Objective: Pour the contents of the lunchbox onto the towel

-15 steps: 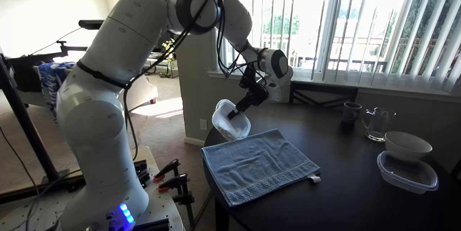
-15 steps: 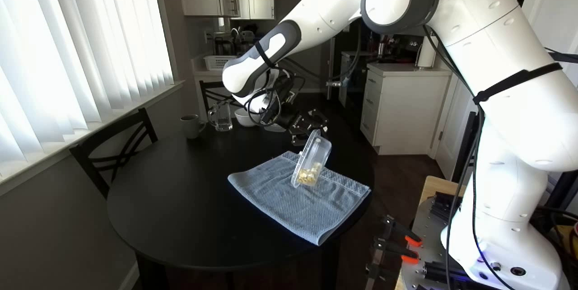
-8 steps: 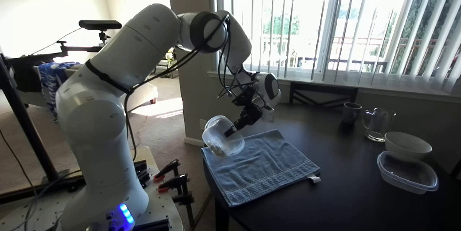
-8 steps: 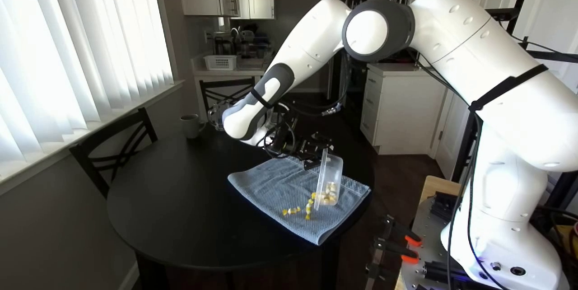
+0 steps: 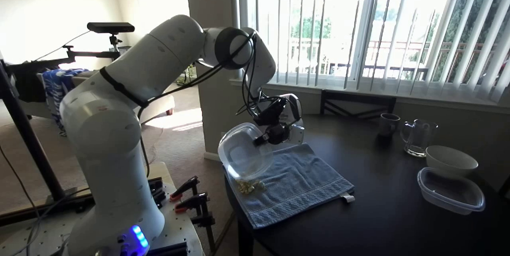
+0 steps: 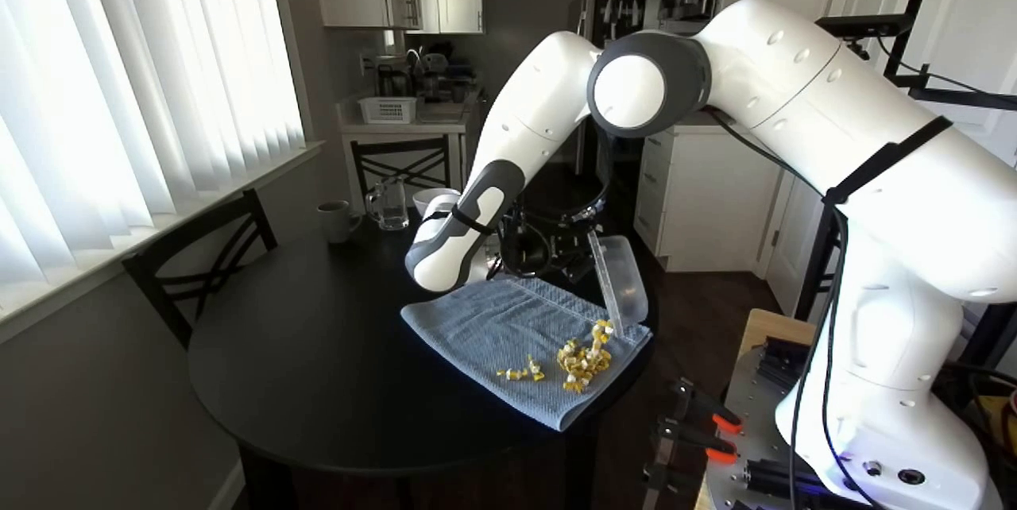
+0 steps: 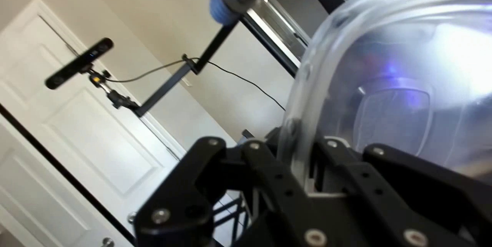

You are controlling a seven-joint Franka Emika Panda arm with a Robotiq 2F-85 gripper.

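My gripper [image 5: 261, 140] is shut on the rim of the translucent lunchbox [image 5: 244, 153]. The lunchbox is tipped steeply on its side over the edge of the blue-grey towel [image 5: 306, 176], as it also shows in an exterior view [image 6: 628, 280]. The yellowish-tan contents [image 6: 584, 365] lie in a heap on the towel, with several bits apart from it; some touch or hang near the lunchbox's lower rim. The lunchbox walls look empty there. In the wrist view, the gripper [image 7: 300, 143] has the rim between its fingers and the lunchbox [image 7: 396, 120] fills the right side.
A larger clear container [image 5: 450, 198], a white bowl [image 5: 450, 160], a glass mug [image 5: 420, 138] and a grey mug [image 5: 387, 124] stand on the dark round table [image 6: 342, 367]. Chairs [image 6: 214, 280] stand at its edge. Clamps [image 6: 691, 430] sit on the robot's base.
The gripper has moved down and tipped the lunchbox further. The contents have slid out of it and dropped onto the towel. The grip on the rim has stayed.
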